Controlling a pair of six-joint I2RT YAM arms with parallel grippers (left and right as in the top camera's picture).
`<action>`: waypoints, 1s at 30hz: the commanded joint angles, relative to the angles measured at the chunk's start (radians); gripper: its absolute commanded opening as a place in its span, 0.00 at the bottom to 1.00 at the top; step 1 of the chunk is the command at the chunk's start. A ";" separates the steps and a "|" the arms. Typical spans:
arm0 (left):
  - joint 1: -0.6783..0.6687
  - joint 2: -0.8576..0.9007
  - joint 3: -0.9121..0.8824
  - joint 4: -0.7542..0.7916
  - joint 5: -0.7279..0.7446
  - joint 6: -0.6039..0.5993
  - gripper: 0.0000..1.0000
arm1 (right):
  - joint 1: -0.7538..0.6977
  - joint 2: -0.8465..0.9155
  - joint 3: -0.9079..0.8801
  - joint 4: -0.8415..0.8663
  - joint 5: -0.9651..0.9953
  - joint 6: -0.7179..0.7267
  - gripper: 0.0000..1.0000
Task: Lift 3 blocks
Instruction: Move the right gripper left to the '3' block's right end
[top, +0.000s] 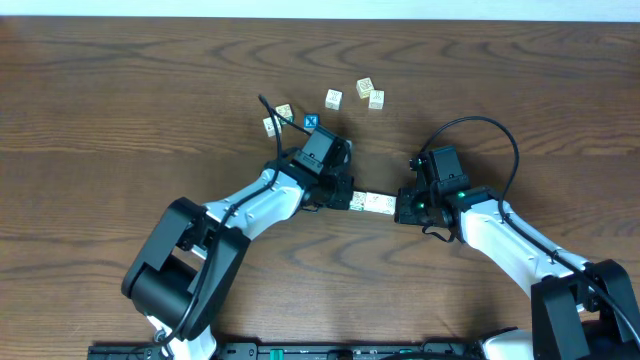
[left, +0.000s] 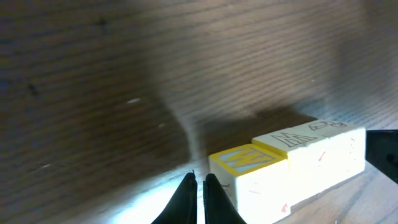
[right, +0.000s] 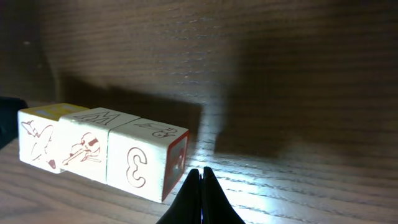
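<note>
Dark wooden table (top: 120, 100), and both arms meet in the middle with a row of three cream-white wooden letter cubes (top: 372, 203) sandwiched end to end between them. The left gripper (top: 345, 199) and right gripper (top: 402, 206) are both pinched fully closed, nothing between the fingers, tips butted against the row's ends. Imo the trick is even inward pressure and raising both sides level, or the middle cube drops out. Can't tell if it's off the surface. Loose cream cubes (top: 333, 98) and a small blue cube (top: 311, 122) sit behind the left arm, not blocking anything.
</note>
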 joint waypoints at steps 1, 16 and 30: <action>0.012 0.009 0.027 -0.014 -0.046 0.013 0.08 | 0.010 0.003 -0.004 0.000 0.020 -0.021 0.01; 0.014 0.010 0.027 -0.035 0.010 0.077 0.07 | 0.011 0.023 -0.005 0.048 0.015 0.031 0.01; 0.014 0.010 0.027 -0.035 0.066 0.077 0.07 | 0.011 0.110 -0.004 0.121 -0.077 0.041 0.01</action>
